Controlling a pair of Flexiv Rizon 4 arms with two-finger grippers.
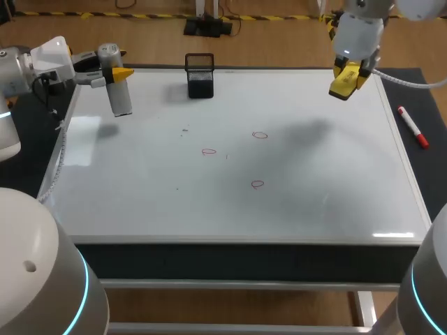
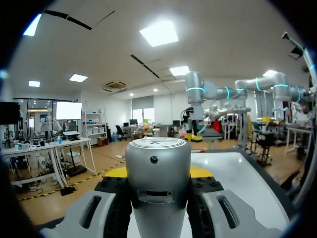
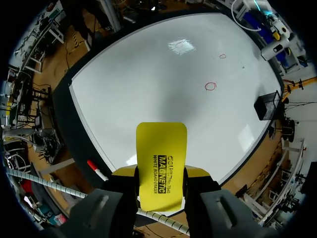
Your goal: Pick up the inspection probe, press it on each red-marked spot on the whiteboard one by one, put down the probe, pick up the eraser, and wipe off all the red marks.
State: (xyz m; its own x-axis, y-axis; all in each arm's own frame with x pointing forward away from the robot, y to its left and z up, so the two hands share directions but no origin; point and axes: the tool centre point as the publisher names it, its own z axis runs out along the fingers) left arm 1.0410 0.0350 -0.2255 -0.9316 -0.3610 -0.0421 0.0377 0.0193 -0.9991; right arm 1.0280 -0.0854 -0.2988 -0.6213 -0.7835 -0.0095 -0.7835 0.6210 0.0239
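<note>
Head camera looks down from above and behind onto the whole whiteboard (image 1: 314, 202) on the tabletop (image 1: 24, 160). Left wrist camera sits close behind the held inspection probe (image 2: 157, 173), facing nearly level across the board's corner. Right wrist camera hangs high, facing down past the held eraser (image 3: 161, 158). It shares the board's red marks (image 3: 210, 87) and black mesh holder (image 3: 267, 105) with the head view.

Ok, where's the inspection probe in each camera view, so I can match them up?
Head view: the probe is held in the left gripper over the whiteboard, near its far left corner.
Left wrist view: the probe stands close up in the lower middle, between the gripper's fingers.
Right wrist view: the probe is small and far off, past the black mesh holder.
Shared landmark: the whiteboard, seen in all three.
</note>
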